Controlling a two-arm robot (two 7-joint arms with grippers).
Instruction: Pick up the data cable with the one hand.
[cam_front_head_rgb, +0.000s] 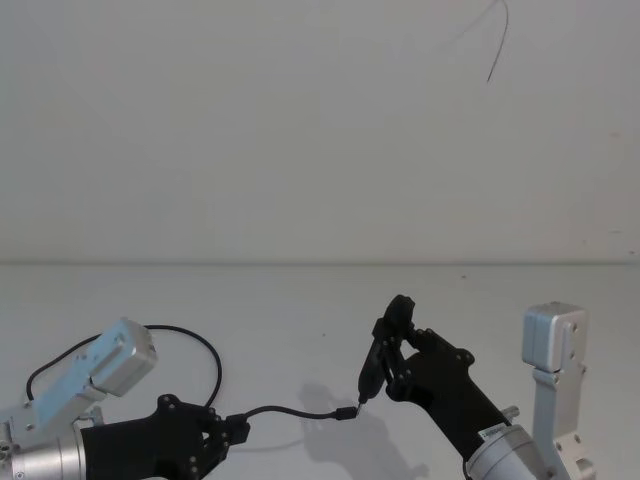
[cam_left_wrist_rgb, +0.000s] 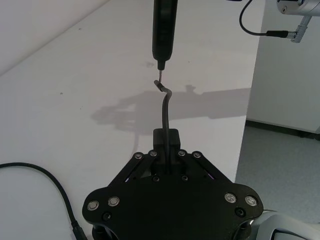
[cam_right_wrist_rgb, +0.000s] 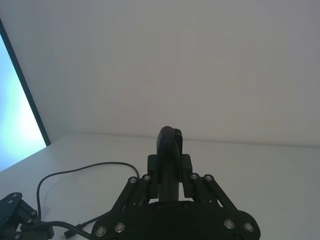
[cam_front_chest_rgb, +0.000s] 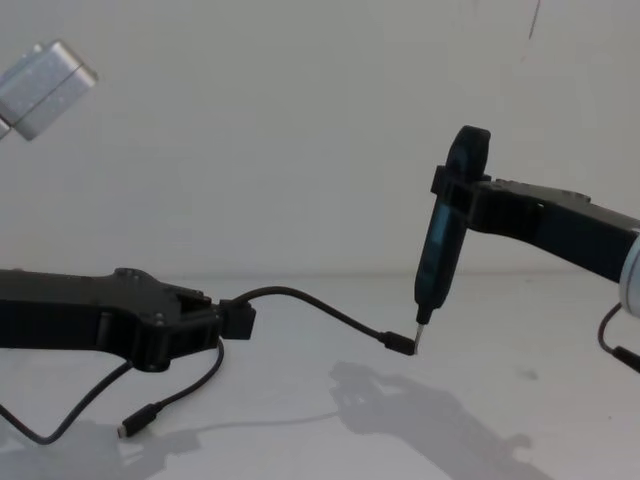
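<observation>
**Cable held off the table, plug at the tool tip**

The data cable (cam_front_chest_rgb: 300, 300) runs from the left gripper (cam_front_chest_rgb: 238, 320), whose fingers are clamped on it, out in a shallow arc to a small plug (cam_front_chest_rgb: 398, 343) that hangs above the white table (cam_front_chest_rgb: 520, 330). The rest of the cord droops behind the gripper in a slack loop, its other plug (cam_front_chest_rgb: 133, 428) lying on the surface. The right gripper (cam_right_wrist_rgb: 170, 172) is closed around an upright pen-shaped tool (cam_front_chest_rgb: 447, 225), whose tip sits just beside the free plug; whether they touch is hard to tell from the chest view.

The pick looks essentially made. To do it well, the left arm should probably keep its grip firm and lift smoothly so the floppy cord neither slips nor swings against the tool.

The table is bare around both arms, with its edge beyond the tool in the left wrist view, leaving open room upward and to the left.
</observation>
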